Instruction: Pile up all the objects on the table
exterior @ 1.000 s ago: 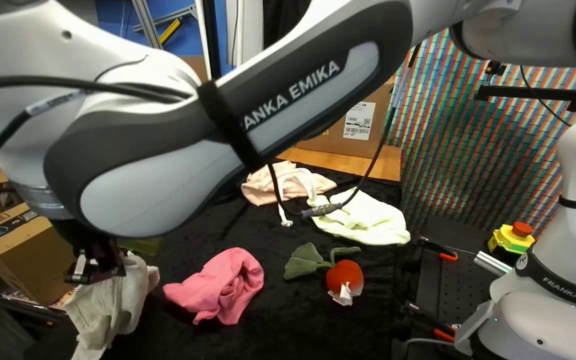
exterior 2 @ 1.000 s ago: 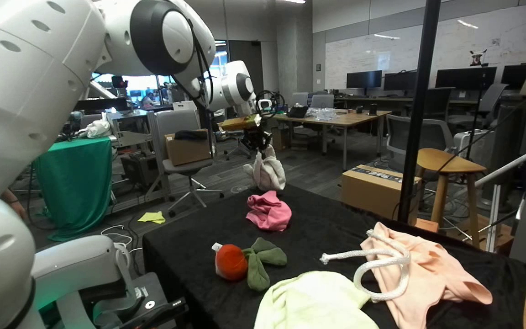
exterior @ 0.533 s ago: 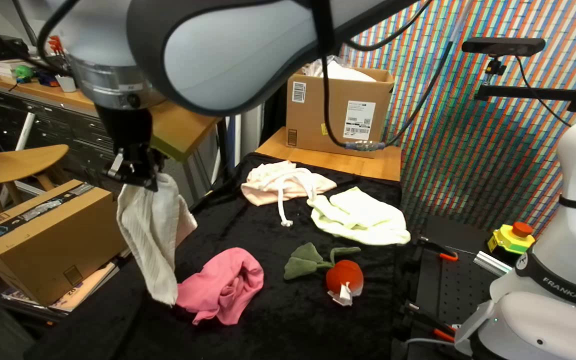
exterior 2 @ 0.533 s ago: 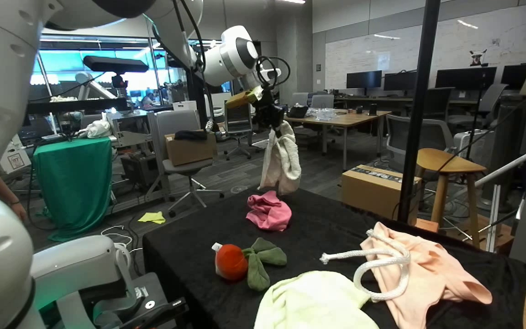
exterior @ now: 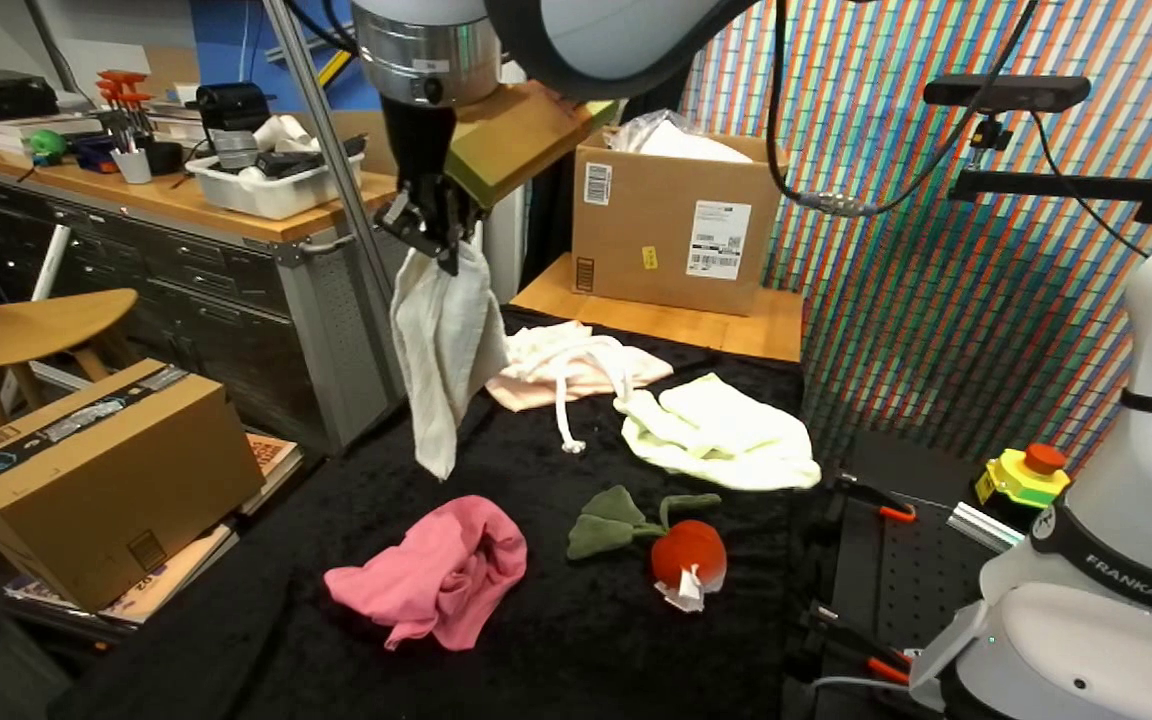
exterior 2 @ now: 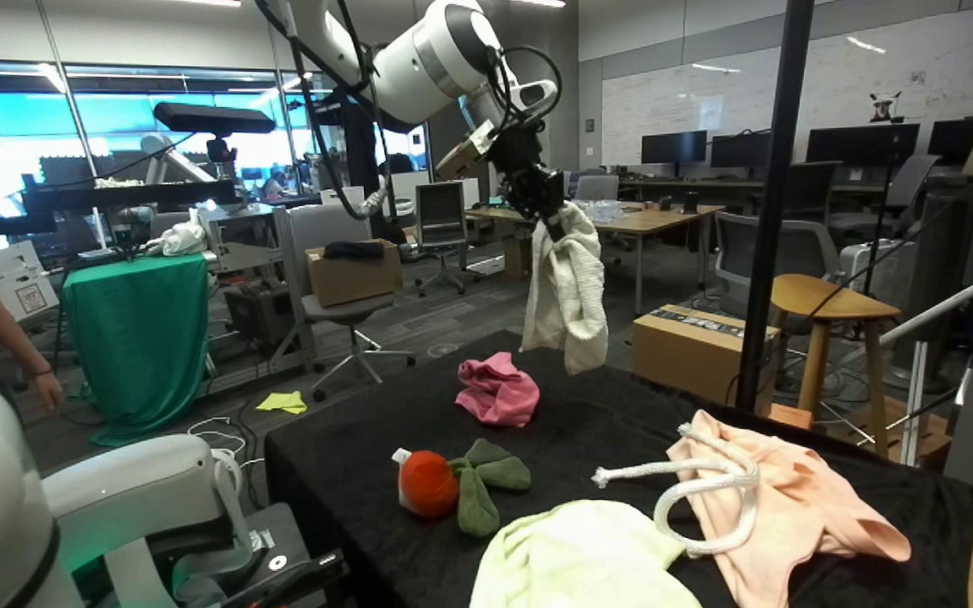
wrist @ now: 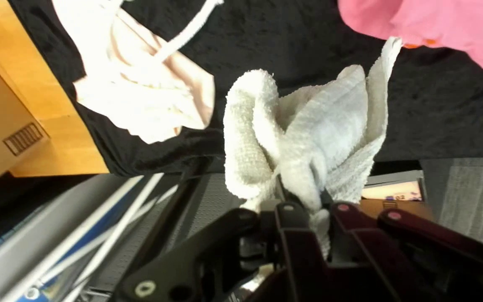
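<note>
I have the jaws pinching a crumpled off-white terry towel point(wrist: 333, 117), and it hangs in the air above the black-draped desk point(exterior 2: 605, 431). In both exterior views I see a bunched bright-pink cloth point(exterior: 436, 580) lying on the desk and, apart from it, a round red plush point(exterior: 688, 548) with green fabric leaves. A rumpled pale yellow-green cloth point(exterior: 736, 440) lies near the plush. A white braided rope point(exterior 2: 713, 485) rests partly across a peach cloth point(exterior 2: 799, 511).

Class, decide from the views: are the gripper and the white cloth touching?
Touching. The wrist view shows the white cloth pinched between the jaws of the gripper.
</note>
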`<state>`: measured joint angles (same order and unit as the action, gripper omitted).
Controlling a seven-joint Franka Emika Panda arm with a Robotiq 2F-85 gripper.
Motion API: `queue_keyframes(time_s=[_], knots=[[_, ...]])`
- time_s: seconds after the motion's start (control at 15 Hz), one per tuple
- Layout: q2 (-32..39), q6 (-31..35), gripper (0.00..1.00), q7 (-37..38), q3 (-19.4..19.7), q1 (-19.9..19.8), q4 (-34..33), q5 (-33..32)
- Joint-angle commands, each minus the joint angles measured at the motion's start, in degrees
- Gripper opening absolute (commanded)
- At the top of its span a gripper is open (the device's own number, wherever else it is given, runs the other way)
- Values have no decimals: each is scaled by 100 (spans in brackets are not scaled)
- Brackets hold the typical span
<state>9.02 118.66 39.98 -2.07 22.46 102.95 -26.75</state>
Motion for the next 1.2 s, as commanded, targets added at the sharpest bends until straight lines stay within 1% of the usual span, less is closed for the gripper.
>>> queue_keyframes(time_s=[0.0,0.13,0.27,0.47,0.73,1.0,1.07,1.13], knots=[[-443,-705,3,327,-144,-410,338,-109],[-451,-1054,3,291,-125,-642,307,-116],[-379,-1180,3,278,-65,-866,221,-215],[-199,-1034,3,240,82,-1243,59,-414],[119,-714,3,164,342,-1715,-106,-448],[425,-357,3,-132,522,-1996,-133,-293],[486,-263,15,-209,530,-2018,-131,-248],[532,-161,36,-327,529,-2037,-106,-186]])
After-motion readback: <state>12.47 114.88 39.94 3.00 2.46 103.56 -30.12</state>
